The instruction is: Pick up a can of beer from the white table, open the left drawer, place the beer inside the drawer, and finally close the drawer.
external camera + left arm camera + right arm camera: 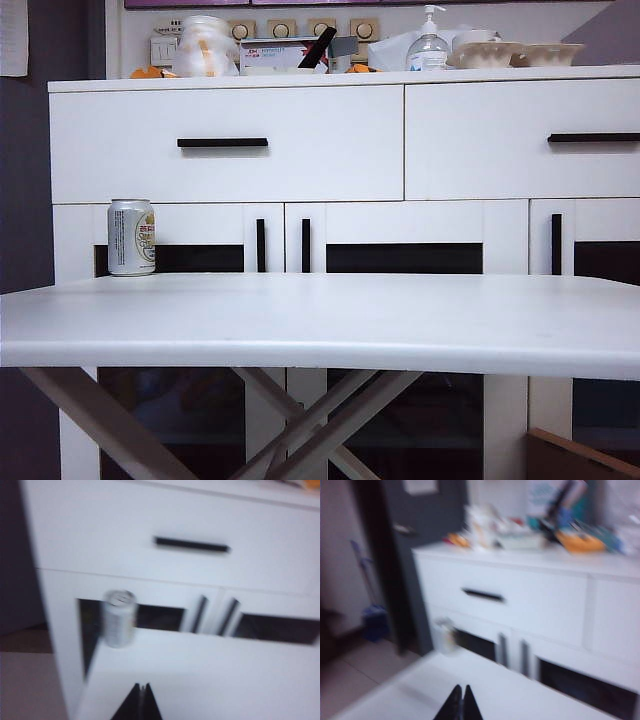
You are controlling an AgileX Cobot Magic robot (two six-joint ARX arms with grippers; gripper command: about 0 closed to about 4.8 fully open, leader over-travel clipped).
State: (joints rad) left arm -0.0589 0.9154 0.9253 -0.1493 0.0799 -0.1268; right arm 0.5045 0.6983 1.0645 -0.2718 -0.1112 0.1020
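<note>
Silver can of beer point(131, 237) (label unreadable) upright on white table point(320, 315); left gripper point(141, 690) and right gripper point(459, 692) clenched empty.

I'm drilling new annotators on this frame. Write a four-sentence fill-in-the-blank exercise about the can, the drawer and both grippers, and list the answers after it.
1. The can of beer stands upright near the far ____ corner of the white table in the exterior view.
2. The left drawer is ____.
3. The left gripper has its jaws ____.
4. The right gripper holds ____.

Missing words: left; closed; shut; nothing
</note>
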